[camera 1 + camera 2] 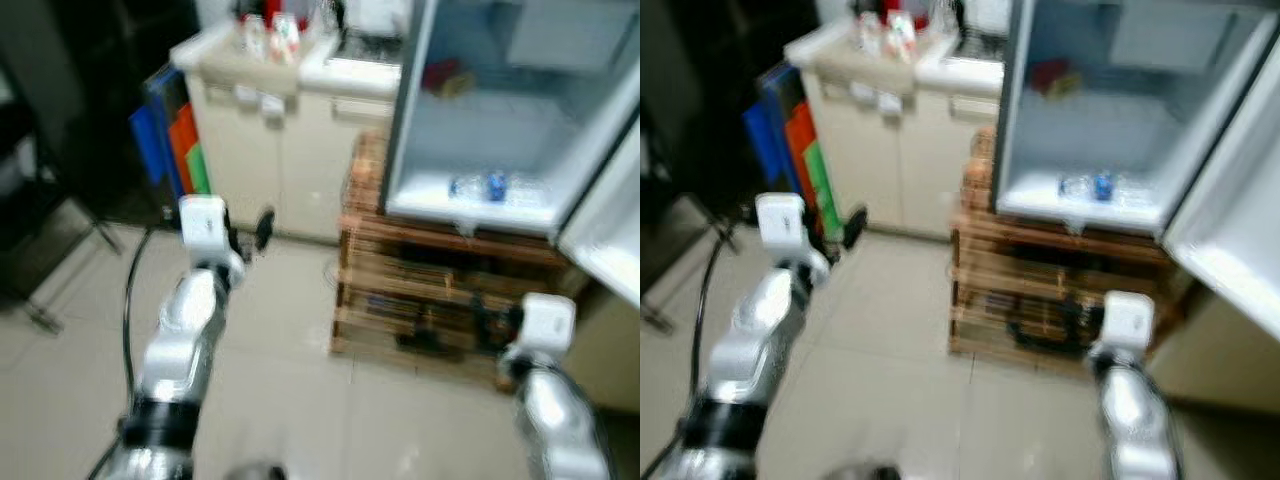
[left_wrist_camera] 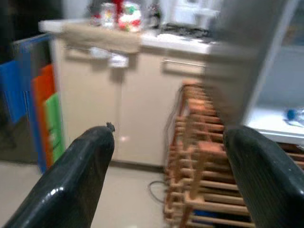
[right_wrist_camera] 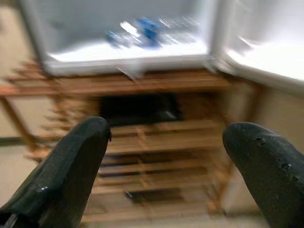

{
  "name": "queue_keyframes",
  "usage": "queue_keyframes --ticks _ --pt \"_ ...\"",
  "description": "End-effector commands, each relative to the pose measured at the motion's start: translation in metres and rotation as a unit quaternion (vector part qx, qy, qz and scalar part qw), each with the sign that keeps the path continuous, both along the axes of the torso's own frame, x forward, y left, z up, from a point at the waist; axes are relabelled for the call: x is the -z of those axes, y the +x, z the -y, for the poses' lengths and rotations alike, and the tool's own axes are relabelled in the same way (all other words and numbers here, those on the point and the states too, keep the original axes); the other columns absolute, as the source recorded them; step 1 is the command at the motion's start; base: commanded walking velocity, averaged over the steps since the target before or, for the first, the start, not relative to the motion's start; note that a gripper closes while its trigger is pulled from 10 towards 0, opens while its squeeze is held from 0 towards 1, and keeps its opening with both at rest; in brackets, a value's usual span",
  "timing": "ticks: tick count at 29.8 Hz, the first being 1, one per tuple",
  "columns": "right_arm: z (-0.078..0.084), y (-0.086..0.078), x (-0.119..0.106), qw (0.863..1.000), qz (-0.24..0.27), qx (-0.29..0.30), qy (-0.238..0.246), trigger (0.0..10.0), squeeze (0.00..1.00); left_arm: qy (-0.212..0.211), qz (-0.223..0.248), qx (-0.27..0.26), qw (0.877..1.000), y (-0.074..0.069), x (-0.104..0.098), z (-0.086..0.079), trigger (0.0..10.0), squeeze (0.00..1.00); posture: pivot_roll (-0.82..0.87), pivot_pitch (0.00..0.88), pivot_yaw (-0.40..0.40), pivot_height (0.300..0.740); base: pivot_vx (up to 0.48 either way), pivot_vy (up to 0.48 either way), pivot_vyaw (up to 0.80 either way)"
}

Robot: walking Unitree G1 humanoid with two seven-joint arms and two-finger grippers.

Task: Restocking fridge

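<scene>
Both pincers, left pincer (image 2: 166, 175) and right pincer (image 3: 166, 171), gape wide, empty. Water bottle (image 1: 495, 187), frame right, in fridge (image 1: 480, 120): likely light, slippery; grip mid-body.

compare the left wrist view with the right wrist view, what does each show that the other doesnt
Left wrist view alone: the countertop items, and blue, orange and green panels. Right wrist view alone: a dark shape inside the wooden rack under the open fridge. Both share the rack, the fridge's lower shelf with the water bottle, and open, empty black fingers.
</scene>
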State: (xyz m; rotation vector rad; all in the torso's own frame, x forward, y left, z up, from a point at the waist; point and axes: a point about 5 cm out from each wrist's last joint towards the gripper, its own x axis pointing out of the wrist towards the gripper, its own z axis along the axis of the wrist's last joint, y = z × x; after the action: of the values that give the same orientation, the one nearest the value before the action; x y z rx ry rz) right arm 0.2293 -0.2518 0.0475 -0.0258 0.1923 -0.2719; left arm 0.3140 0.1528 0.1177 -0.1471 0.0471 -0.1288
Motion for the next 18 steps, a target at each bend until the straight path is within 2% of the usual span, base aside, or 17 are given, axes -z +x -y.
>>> queue_keyframes --ticks 1,9,13,18 --pt "0.005 0.000 -0.002 1.000 0.001 0.010 0.000 10.0 0.00 0.008 0.006 0.010 1.000 0.004 -0.004 0.004 10.0 0.00 -0.13 0.000 0.055 0.740 0.472 0.000 0.00" --pt "0.014 -0.015 0.003 1.000 -0.004 0.021 -0.013 10.0 0.00 0.000 0.005 0.013 1.000 0.006 -0.001 0.007 10.0 0.00 -0.15 0.000 0.062 0.740 0.471 0.000 0.00" --pt "0.017 -0.015 0.003 1.000 -0.006 0.027 -0.014 10.0 0.00 -0.005 0.006 0.019 1.000 0.007 0.000 0.009 10.0 0.00 -0.16 0.000 0.064 0.740 0.469 0.000 0.00" --pt "0.015 -0.007 -0.003 1.000 0.006 0.022 -0.014 10.0 0.00 -0.005 0.002 0.009 1.000 0.009 0.001 0.011 10.0 0.00 -0.16 0.000 0.062 0.740 0.456 0.000 0.00"
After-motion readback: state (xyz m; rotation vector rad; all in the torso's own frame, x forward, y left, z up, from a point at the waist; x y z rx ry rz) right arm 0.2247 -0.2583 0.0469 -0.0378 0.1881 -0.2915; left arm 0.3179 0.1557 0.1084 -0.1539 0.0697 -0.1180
